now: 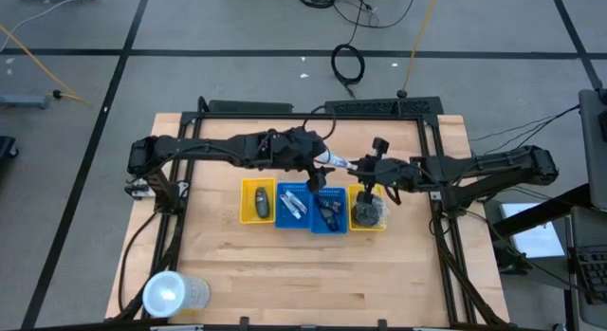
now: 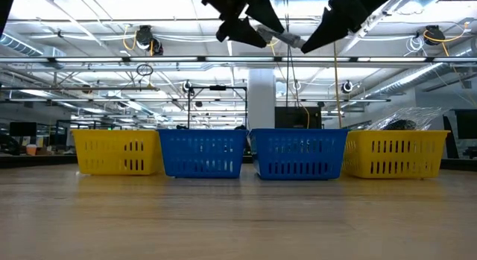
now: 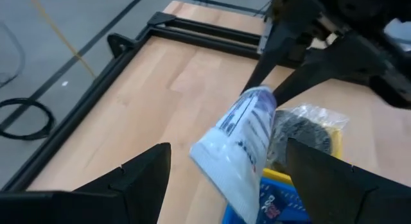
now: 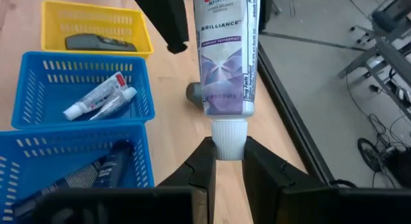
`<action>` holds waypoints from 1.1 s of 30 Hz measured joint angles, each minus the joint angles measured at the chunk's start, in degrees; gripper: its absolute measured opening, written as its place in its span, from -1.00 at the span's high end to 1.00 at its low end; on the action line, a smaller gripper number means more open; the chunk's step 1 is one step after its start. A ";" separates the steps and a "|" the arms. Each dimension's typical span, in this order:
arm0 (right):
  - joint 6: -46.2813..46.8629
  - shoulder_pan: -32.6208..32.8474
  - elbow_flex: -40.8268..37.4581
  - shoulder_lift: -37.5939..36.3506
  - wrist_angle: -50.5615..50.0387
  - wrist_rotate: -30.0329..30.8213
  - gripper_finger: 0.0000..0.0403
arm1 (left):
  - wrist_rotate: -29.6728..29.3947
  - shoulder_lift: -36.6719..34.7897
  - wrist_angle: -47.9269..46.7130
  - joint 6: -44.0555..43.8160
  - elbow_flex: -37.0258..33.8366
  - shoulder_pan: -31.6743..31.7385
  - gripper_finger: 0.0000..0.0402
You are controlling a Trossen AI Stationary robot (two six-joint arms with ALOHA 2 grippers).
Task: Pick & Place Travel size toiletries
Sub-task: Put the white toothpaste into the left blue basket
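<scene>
A white and lilac toothpaste tube (image 4: 223, 54) hangs in the air over the row of baskets, and my right gripper (image 4: 229, 147) is shut on its cap end. My left gripper (image 3: 226, 147) is open. Its two fingers stand on either side of the tube's flat crimped end (image 3: 221, 163) with a gap on each side. In the high view the tube (image 1: 336, 160) bridges my left gripper (image 1: 321, 176) and my right gripper (image 1: 358, 167). Small white tubes (image 4: 99, 99) lie in a blue basket (image 1: 292, 206). My right gripper pinches the tube's white cap (image 4: 229, 131) between its two fingers. It comes from the table's right side, and the tube runs straight on ahead of the fingers. The tube is lifted clear of the table and baskets, roughly level, with its flat end toward my left gripper.
Four slotted baskets stand in a row: a yellow one (image 1: 257, 200) with a dark item, two blue ones (image 1: 330, 215), and a yellow one (image 1: 381, 220) with a wrapped dark mesh puff (image 1: 365, 213). A large clear cup (image 1: 174, 295) lies near the table's near-left corner.
</scene>
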 joint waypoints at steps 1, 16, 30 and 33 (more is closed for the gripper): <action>-0.20 0.05 0.00 0.00 0.14 0.00 0.79 | 0.85 0.00 0.29 0.00 0.00 0.22 -0.50; -0.43 0.09 0.00 0.00 -1.02 2.75 0.79 | 6.68 0.00 0.87 2.56 0.00 0.72 -0.11; 0.61 0.22 0.00 0.00 -3.20 2.73 0.79 | 13.09 0.02 1.55 2.36 0.00 2.90 0.96; 0.73 0.20 0.00 0.00 -3.29 2.76 0.79 | 14.38 0.07 1.60 2.12 0.00 3.35 0.94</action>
